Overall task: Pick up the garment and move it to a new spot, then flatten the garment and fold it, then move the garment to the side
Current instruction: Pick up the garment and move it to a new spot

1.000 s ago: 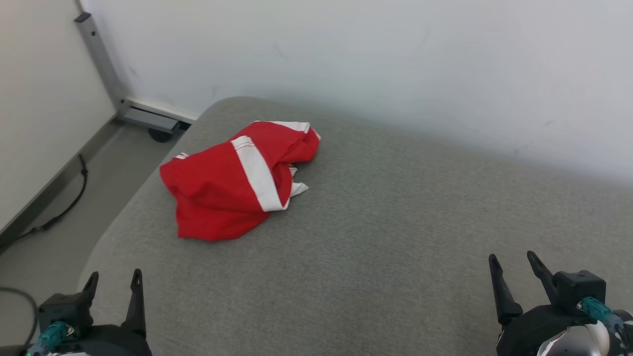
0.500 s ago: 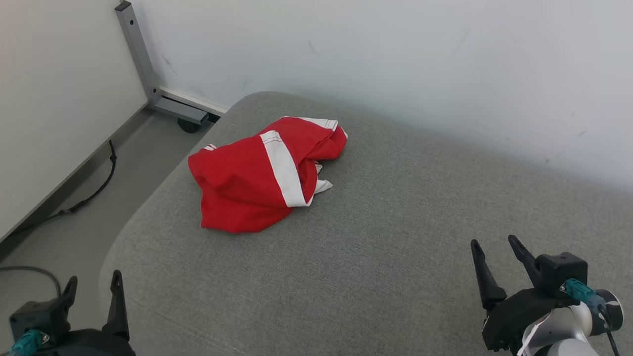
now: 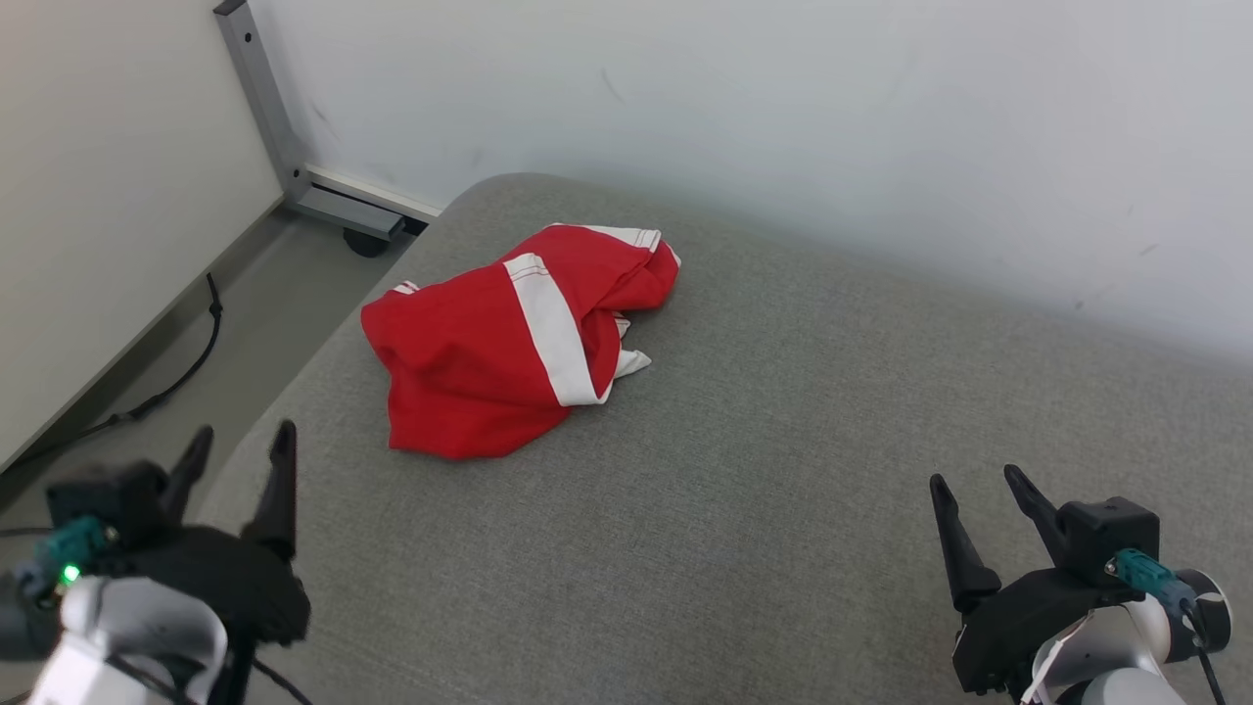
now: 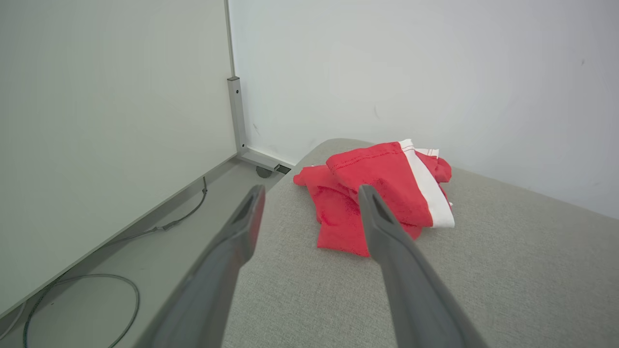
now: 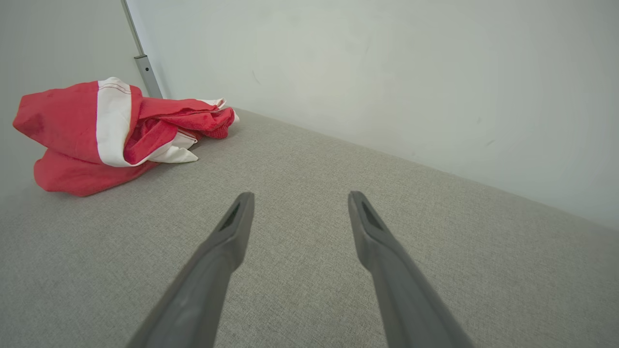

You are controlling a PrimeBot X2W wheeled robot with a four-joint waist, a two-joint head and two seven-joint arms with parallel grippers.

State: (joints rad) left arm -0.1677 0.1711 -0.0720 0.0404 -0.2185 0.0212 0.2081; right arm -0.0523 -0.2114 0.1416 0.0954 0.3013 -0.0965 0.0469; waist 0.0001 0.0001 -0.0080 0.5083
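Head view: garment (image 3: 509,352) crumpled at far-left corner of grey cushion (image 3: 783,460), near edge. Empty, fingers spread wide, well short: left gripper (image 3: 245,429), right gripper (image 3: 976,477). Risk: shallow pinch could nudge bundle off edge.

Light bright, even and diffuse throughout; soft, faint shadow under the near edge of the garment (image 3: 470,362); left pincer (image 3: 245,431) motion-blurred in head view, right pincer (image 3: 976,477) sharp; wrist views render their own near fingers (image 5: 213,270) soft.
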